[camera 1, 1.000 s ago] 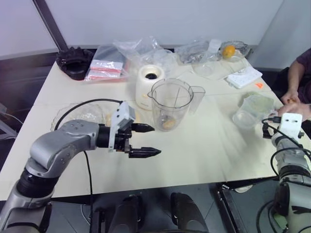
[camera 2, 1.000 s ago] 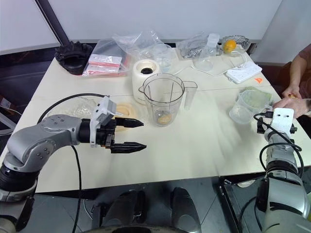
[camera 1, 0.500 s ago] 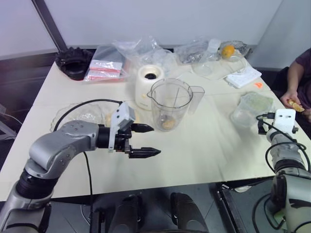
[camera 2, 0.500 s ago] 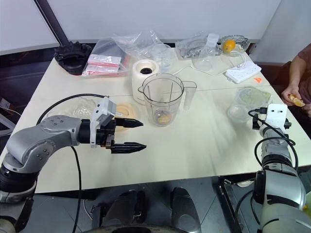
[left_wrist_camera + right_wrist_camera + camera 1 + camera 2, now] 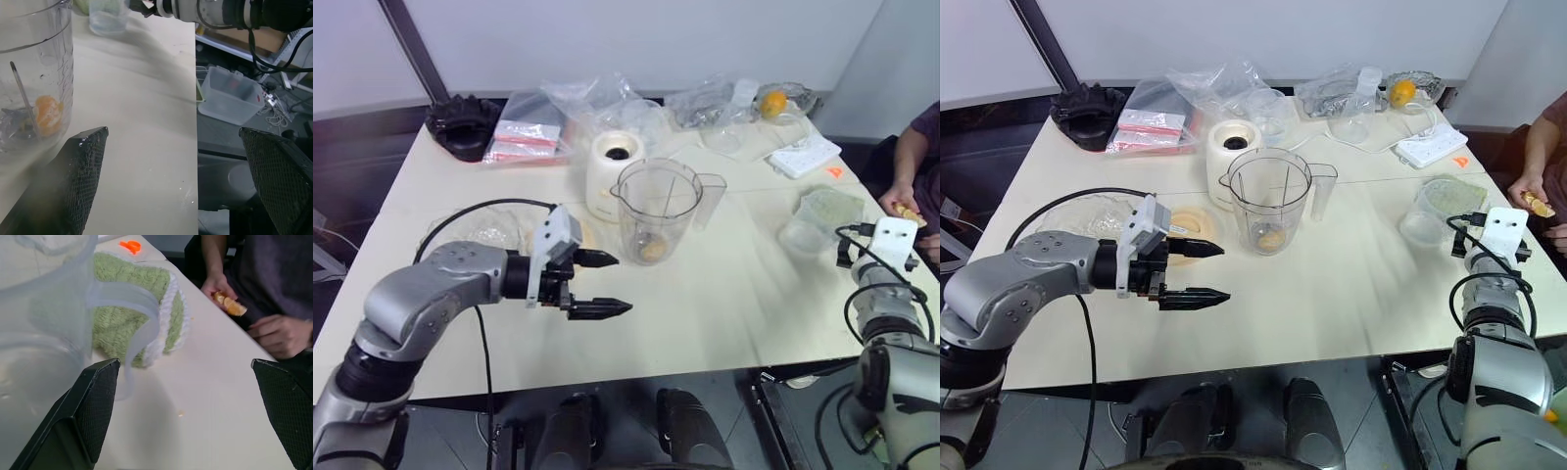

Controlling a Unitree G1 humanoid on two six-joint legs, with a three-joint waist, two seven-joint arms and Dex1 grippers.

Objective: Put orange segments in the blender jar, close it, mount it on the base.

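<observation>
Both grippers stood open and empty over the pale table (image 5: pixel 744 304).

The left gripper (image 5: pixel 602 284), black fingers spread apart, hung just beside the tall clear plastic blender jar (image 5: pixel 656 211), which stood upright with one glossy orange segment (image 5: pixel 48 112) at its bottom. The squat cream-white base (image 5: pixel 610 171) sat behind the jar, touching or nearly so. The right gripper (image 5: pixel 188 396), fingers wide, pointed toward a person's hand (image 5: pixel 222 291) holding another orange segment (image 5: pixel 229 304) at the table's right edge.
</observation>
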